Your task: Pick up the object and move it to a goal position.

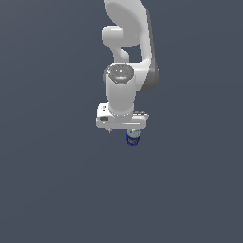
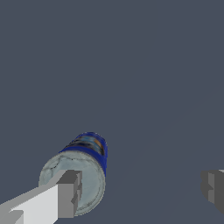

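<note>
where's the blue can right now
In the exterior view the blue can stands just below the white gripper, toward its right end; the wrist view shows one finger over its pale top.

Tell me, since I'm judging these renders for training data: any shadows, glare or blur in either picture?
Exterior view: flat, even light, no cast shadow under the can or hand, soft low-resolution edges. Wrist view: no glare; the can has a mottled pale end, its label too coarse to read; one finger overlaps it.
</note>
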You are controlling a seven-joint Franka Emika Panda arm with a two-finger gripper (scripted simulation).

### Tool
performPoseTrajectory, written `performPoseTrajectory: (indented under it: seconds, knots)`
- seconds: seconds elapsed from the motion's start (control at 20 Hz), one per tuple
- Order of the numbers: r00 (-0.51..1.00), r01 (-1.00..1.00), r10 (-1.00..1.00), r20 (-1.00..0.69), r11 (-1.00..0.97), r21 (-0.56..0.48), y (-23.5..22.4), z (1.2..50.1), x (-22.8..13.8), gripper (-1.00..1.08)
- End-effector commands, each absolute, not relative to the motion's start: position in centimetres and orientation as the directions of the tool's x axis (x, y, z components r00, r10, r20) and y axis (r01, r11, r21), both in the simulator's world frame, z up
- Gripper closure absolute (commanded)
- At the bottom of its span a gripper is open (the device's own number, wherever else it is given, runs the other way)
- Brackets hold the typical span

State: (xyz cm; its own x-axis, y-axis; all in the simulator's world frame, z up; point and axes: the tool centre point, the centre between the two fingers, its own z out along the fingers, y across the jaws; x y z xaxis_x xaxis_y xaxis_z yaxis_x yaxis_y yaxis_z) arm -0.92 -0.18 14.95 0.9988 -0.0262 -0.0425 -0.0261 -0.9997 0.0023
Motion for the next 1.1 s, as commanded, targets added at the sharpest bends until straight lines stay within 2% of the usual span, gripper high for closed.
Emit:
performPoseTrajectory:
  seconds: [0.0,0.6,1.05]
  knots:
    - [0.999,-0.026,-0.026,-0.042,-1.0,0.002,-0.2,14.9,-0.9,-0.92]
    - [0.998,-0.018,-0.018,-0.053,-1.0,0.002,-1.8,15.0,-0.8,-0.92]
    - [0.998,0.032,0.032,-0.049,-0.999,0.0,-1.1,14.7,-1.0,-0.92]
